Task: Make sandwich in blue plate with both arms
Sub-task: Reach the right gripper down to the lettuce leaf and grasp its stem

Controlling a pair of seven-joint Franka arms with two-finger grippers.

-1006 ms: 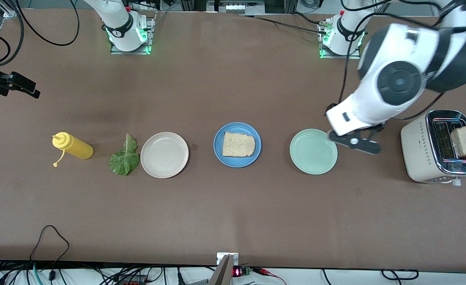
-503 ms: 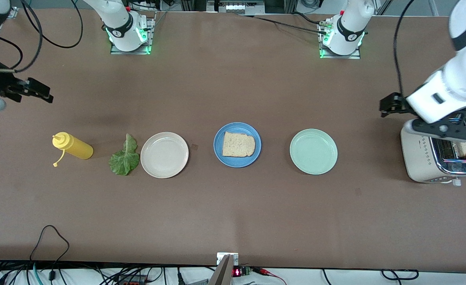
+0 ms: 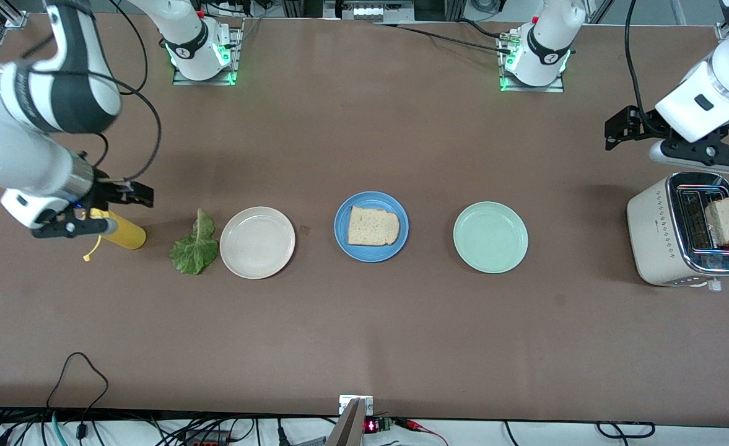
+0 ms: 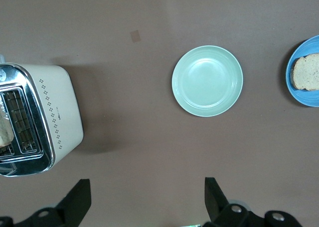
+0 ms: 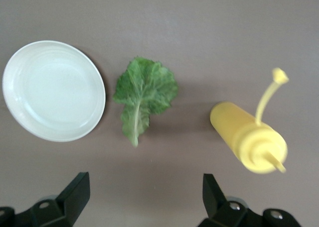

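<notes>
Matte brown table: round blue plate carries 1 bread slice; crinkled lettuce lies at its 9 o'clock. Left gripper over the table by the toaster and right gripper above the yellow bottle both gape wide, empty.

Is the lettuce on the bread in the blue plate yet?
No: the lettuce leaf lies on the table beside the beige plate, and the blue plate holds only one bread slice.
</notes>
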